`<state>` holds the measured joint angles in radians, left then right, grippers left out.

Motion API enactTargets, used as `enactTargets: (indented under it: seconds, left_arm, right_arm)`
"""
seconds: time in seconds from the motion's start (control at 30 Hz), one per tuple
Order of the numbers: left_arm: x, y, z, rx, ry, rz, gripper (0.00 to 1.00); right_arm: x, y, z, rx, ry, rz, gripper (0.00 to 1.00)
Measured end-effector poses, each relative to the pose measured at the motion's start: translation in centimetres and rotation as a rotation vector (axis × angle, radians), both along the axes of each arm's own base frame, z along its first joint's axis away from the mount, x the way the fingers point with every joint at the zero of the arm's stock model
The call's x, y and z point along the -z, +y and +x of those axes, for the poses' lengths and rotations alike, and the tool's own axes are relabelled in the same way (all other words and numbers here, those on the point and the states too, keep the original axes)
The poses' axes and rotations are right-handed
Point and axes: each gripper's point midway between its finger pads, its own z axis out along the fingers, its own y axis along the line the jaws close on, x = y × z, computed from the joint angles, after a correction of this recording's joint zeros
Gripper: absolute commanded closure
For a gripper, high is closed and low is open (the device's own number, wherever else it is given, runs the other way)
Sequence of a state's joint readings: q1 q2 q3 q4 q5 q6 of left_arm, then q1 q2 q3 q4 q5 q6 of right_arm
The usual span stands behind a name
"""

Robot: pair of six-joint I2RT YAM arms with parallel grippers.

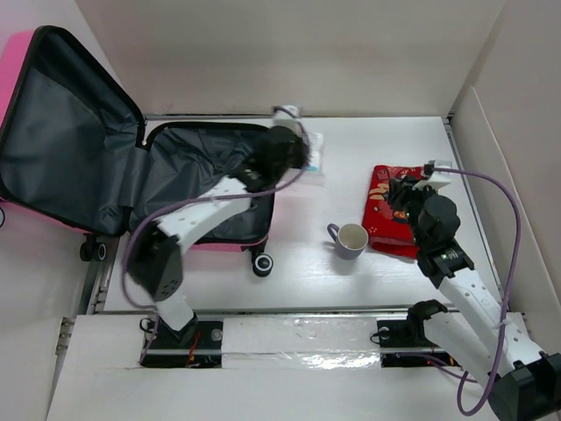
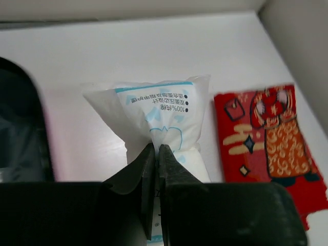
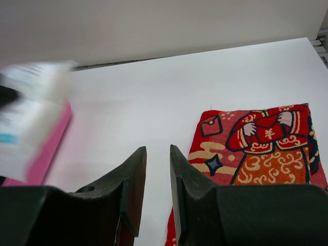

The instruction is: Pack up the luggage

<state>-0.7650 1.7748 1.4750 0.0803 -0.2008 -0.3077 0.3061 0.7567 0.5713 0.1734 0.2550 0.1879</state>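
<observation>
The pink luggage lies open at the left, with its lid (image 1: 61,132) raised and its dark grey lined base (image 1: 202,189) flat on the table. My left gripper (image 1: 302,158) is just right of the base and shut on a white plastic pack with blue print (image 2: 164,115). The fingertips (image 2: 148,154) pinch the pack's wrapper, and the pack (image 1: 314,156) is beside the luggage rim (image 2: 20,128). My right gripper (image 3: 158,151) is slightly open and empty. It hovers over the left edge of a red embroidered pouch (image 3: 256,148).
A lilac mug (image 1: 351,239) stands between the luggage and the red pouch (image 1: 390,210). The pouch also shows in the left wrist view (image 2: 266,143). White walls close the table at the back and right. The pack looks blurred in the right wrist view (image 3: 31,113).
</observation>
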Motion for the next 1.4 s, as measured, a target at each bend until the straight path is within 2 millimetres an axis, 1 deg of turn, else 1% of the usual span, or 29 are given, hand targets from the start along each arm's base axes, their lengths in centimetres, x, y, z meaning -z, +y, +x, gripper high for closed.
enactTargets:
  seconds: [0.07, 0.1, 0.17, 0.2, 0.23, 0.27, 0.3, 0.33, 0.4, 0.43, 0.5, 0.53, 0.57, 0.6, 0.63, 0.7, 0.73, 0.8, 0.83, 0.9, 0.97, 1.0, 1.07, 1.13, 1.2, 1.23, 1.27, 1.33, 1.4]
  left_arm:
    - [-3.8, 5.2, 0.3, -0.095, -0.050, -0.100, 1.00]
    - [-5.1, 8.0, 0.6, -0.150, -0.069, -0.141, 0.99]
    - [-6.5, 13.6, 1.1, -0.267, -0.085, -0.199, 0.99]
    - [-6.4, 16.3, 1.3, -0.332, -0.083, -0.214, 0.94]
    - [-5.9, 18.6, 1.4, -0.387, -0.074, -0.219, 0.86]
    - [-5.1, 20.7, 1.2, -0.442, -0.057, -0.219, 0.72]
    - [-4.0, 22.6, 0.8, -0.489, -0.032, -0.213, 0.47]
    - [-2.7, 24.0, 0.2, -0.526, -0.004, -0.204, 0.40]
    - [-0.3, 26.3, -0.9, -0.583, 0.058, -0.193, 0.31]
    - [0.7, 27.1, -1.3, -0.604, 0.085, -0.183, 0.30]
    - [1.7, 27.6, -2.0, -0.615, 0.122, -0.171, 0.30]
    - [1.7, 27.4, -2.3, -0.608, 0.130, -0.172, 0.34]
    - [1.5, 26.9, -2.5, -0.595, 0.129, -0.178, 0.37]
    - [1.2, 26.3, -2.7, -0.574, 0.124, -0.183, 0.44]
    - [0.8, 25.2, -3.0, -0.541, 0.116, -0.189, 0.49]
    - [-0.5, 21.9, -3.9, -0.434, 0.089, -0.213, 0.59]
    - [-1.4, 19.5, -4.5, -0.353, 0.069, -0.228, 0.66]
    - [-2.5, 15.0, -6.2, -0.206, 0.043, -0.237, 0.75]
    - [-2.8, 12.5, -7.3, -0.128, 0.037, -0.231, 0.77]
    - [-2.8, 7.1, -10.1, 0.035, 0.023, -0.191, 0.77]
    - [-2.2, 2.0, -13.1, 0.191, 0.013, -0.136, 0.73]
    - [-1.6, -0.3, -14.8, 0.260, 0.008, -0.103, 0.71]
    - [0.1, -3.7, -17.7, 0.362, 0.012, -0.039, 0.69]
    - [2.0, -5.6, -19.9, 0.420, 0.030, 0.018, 0.68]
    - [3.7, -6.5, -21.0, 0.431, 0.054, 0.071, 0.66]
    - [4.4, -6.7, -21.1, 0.420, 0.066, 0.094, 0.58]
    - [4.9, -6.8, -21.1, 0.404, 0.078, 0.111, 0.56]
    - [5.6, -6.7, -20.9, 0.363, 0.107, 0.128, 0.53]
    - [6.0, -6.4, -20.5, 0.319, 0.126, 0.139, 0.53]
  right_arm:
    - [0.2, 0.1, 0.1, -0.005, 0.006, -0.002, 0.69]
    - [0.3, 0.2, 0.1, -0.009, 0.009, -0.002, 0.69]
    - [0.4, 0.4, 0.2, -0.017, 0.012, -0.003, 0.69]
    - [0.4, 0.4, 0.2, -0.021, 0.012, -0.002, 0.69]
    - [0.4, 0.6, 0.2, -0.026, 0.010, -0.001, 0.69]
    - [0.3, 0.6, 0.2, -0.030, 0.008, 0.001, 0.69]
    - [0.2, 0.7, 0.2, -0.035, 0.005, 0.003, 0.69]
    - [0.2, 0.8, 0.2, -0.040, 0.004, 0.003, 0.68]
    - [0.2, 1.0, 0.2, -0.050, 0.005, 0.003, 0.68]
    - [0.2, 1.0, 0.2, -0.053, 0.005, 0.003, 0.68]
    - [0.2, 1.1, 0.2, -0.056, 0.004, 0.003, 0.70]
    - [0.2, 1.1, 0.2, -0.058, 0.005, 0.003, 0.81]
    - [0.2, 1.2, 0.2, -0.061, 0.004, 0.002, 0.85]
    - [0.2, 1.2, 0.2, -0.064, 0.004, 0.002, 0.90]
    - [0.2, 1.3, 0.2, -0.067, 0.005, 0.004, 0.98]
    - [0.2, 1.4, 0.1, -0.072, 0.005, 0.005, 1.00]
    - [0.2, 1.4, 0.1, -0.073, 0.005, 0.007, 1.00]
    - [0.2, 1.5, 0.1, -0.077, 0.006, 0.006, 1.00]
    - [0.3, 1.5, 0.2, -0.079, 0.008, 0.006, 1.00]
    - [0.5, 1.5, 0.2, -0.079, 0.013, 0.004, 1.00]
    - [0.6, 1.6, 0.3, -0.079, 0.019, 0.003, 1.00]
    - [0.7, 1.6, 0.3, -0.079, 0.021, 0.002, 1.00]
    - [0.8, 1.6, 0.4, -0.078, 0.023, 0.001, 1.00]
    - [0.8, 1.5, 0.4, -0.075, 0.022, -0.002, 1.00]
    - [0.8, 1.4, 0.4, -0.071, 0.022, -0.002, 1.00]
    - [0.7, 1.4, 0.4, -0.070, 0.021, -0.002, 1.00]
    - [0.7, 1.4, 0.3, -0.069, 0.020, -0.002, 0.97]
    - [0.5, 1.3, 0.3, -0.067, 0.015, -0.001, 0.92]
    - [0.4, 1.2, 0.2, -0.060, 0.010, -0.001, 0.89]
